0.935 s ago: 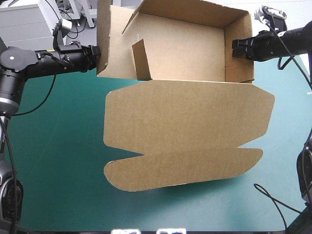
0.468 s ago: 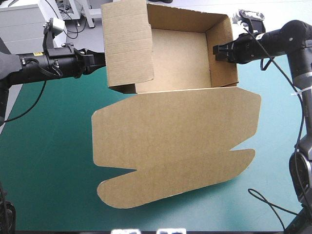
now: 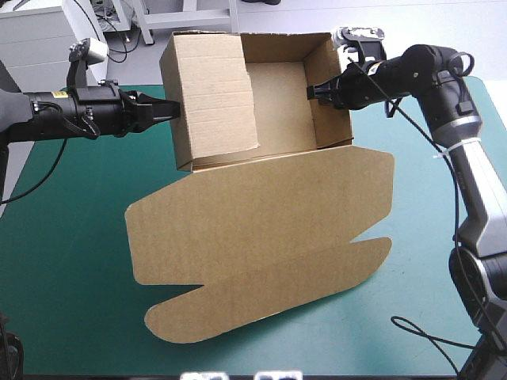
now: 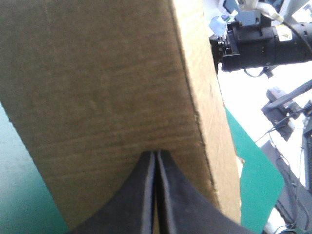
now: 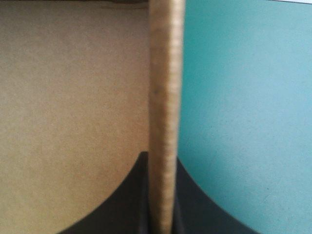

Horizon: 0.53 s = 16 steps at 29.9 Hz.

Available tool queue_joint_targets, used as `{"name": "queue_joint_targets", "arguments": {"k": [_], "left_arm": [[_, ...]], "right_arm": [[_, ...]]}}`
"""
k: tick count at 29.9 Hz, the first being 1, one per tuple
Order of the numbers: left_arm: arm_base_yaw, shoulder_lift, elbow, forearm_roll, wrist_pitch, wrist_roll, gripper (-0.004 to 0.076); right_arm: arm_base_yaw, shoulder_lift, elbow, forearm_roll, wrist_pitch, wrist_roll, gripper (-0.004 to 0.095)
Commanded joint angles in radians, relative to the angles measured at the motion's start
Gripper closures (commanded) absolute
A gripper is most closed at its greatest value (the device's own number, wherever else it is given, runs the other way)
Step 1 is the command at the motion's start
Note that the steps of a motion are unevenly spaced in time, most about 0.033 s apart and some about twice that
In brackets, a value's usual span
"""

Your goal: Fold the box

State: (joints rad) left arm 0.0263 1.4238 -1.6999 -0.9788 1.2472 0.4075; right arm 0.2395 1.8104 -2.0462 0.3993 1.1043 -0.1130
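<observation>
The brown box (image 3: 277, 95) stands as an open tray near the table's far edge, its lid (image 3: 261, 229) and front flap (image 3: 269, 289) spread toward the front. My left gripper (image 3: 176, 110) is shut, its tips against the outer face of the left wall panel (image 3: 210, 99), which leans in over the tray. In the left wrist view the fingers (image 4: 156, 153) meet at that wall (image 4: 97, 87). My right gripper (image 3: 314, 93) is shut on the right wall. That wall's edge (image 5: 165, 73) runs between the black fingertips (image 5: 162, 156).
Bare teal-green cover (image 3: 71, 261) lies left of the lid and along the front edge. More cover (image 5: 243, 97) shows outside the right wall. The right arm (image 4: 258, 44) appears beyond the box in the left wrist view.
The box has swung round and shifted left. The left wall panel has tipped further inward as my left gripper moved toward the front. My right gripper came left with the right wall.
</observation>
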Motion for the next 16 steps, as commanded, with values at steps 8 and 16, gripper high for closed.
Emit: {"name": "queue_joint_targets", "arguments": {"k": [8, 16], "left_arm": [[-0.002, -0.035, -0.023, 0.065, -0.031, -0.036, 0.0531], [-0.002, -0.035, -0.023, 0.065, -0.009, -0.047, 0.0274]], "right_arm": [[0.076, -0.010, -0.022, 0.007, -0.108, 0.064, 0.0921], [0.076, 0.011, -0.022, -0.036, -0.112, 0.070, 0.0921]]}}
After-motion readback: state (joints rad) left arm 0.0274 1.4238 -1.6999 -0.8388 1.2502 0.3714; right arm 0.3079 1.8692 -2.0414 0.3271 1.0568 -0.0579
